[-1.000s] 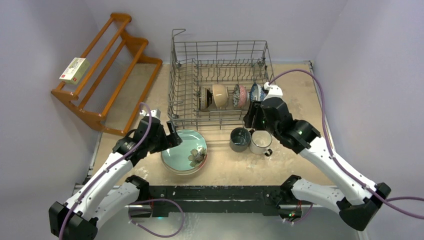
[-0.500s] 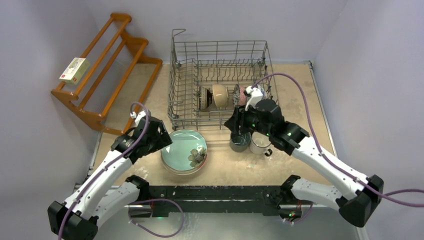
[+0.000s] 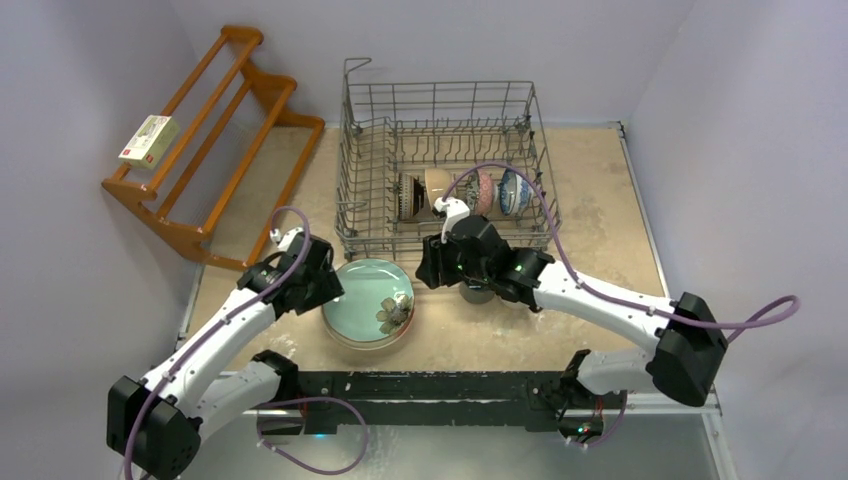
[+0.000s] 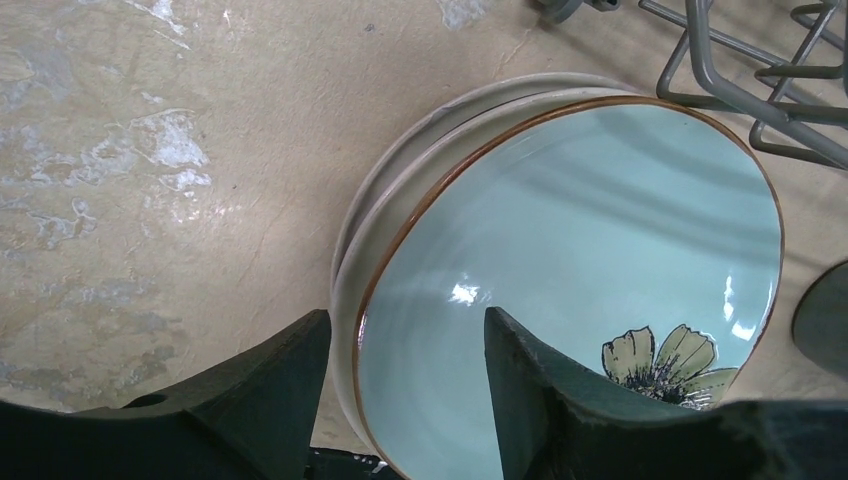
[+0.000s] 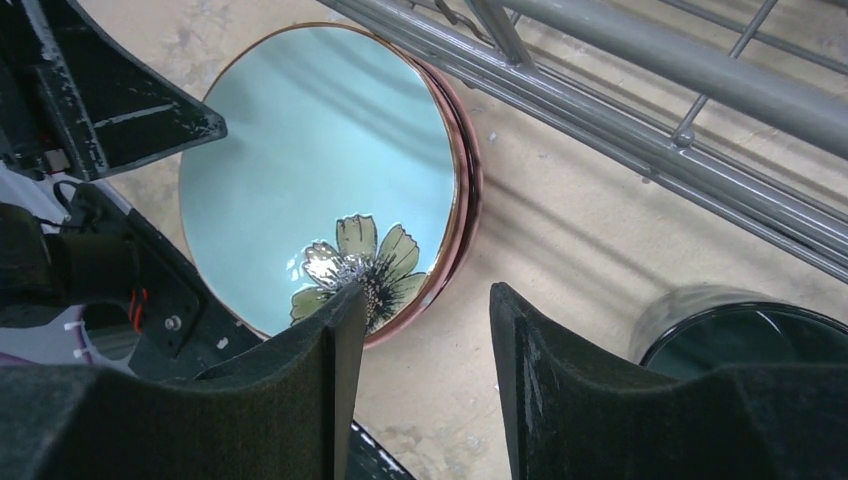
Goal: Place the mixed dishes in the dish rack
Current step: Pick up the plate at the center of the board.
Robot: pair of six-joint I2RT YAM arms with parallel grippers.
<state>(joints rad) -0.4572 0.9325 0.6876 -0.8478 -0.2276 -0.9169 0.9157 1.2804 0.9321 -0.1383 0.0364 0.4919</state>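
Observation:
A mint green plate [image 3: 365, 295] with a flower motif tops a stack of plates in front of the dish rack [image 3: 440, 110]. My left gripper [image 3: 325, 290] is open at the stack's left edge. In the left wrist view the rim of the plate [image 4: 600, 220] lies between its fingers [image 4: 270, 390] with gaps on both sides. My right gripper [image 3: 425, 270] is open and holds nothing. It hovers over bare table between the plate [image 5: 310, 150] and a dark teal mug [image 5: 760, 340]. Several bowls [image 3: 440, 190] stand on edge in the rack.
A brown wooden slatted shelf [image 3: 200, 140] with a small box [image 3: 148, 140] leans at the back left. The rack's front wire wall [image 5: 640, 90] runs close above the right gripper. My right arm crosses over the mugs. Lilac walls close in on three sides.
My right arm swung left from the rack's right end to beside the plates. My left gripper shifted to the stack's left rim and its fingers narrowed.

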